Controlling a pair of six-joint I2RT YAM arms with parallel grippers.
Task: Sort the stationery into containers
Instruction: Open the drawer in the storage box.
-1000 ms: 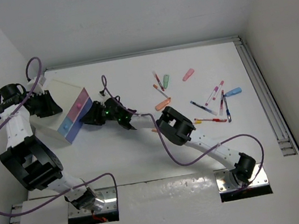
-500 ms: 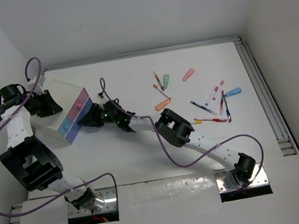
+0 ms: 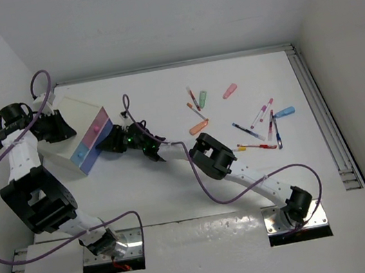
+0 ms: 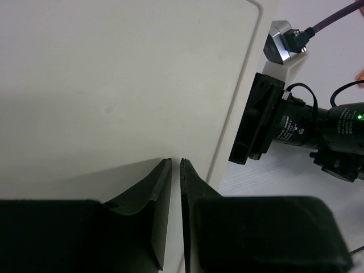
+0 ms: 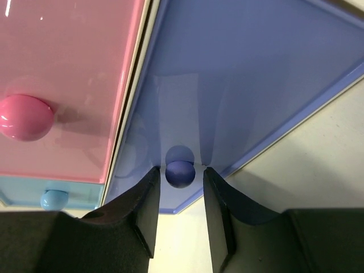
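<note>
here, right gripper (image 5: 180,169) sat spread around the knob (image 5: 180,174) of the closed blue drawer (image 5: 244,68); left gripper (image 4: 176,161), pressed together, hung over the box (image 4: 114,85). contents were hidden.

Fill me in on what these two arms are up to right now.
The right gripper has its open jaws on either side of the small round violet knob of the blue-violet plastic drawer front in the white drawer cabinet, not yet clamped on it. The left gripper, shut, rests against the cabinet's white top. The thin pens and stubby coloured markers lie scattered on the white table, away from the cabinet.
</note>
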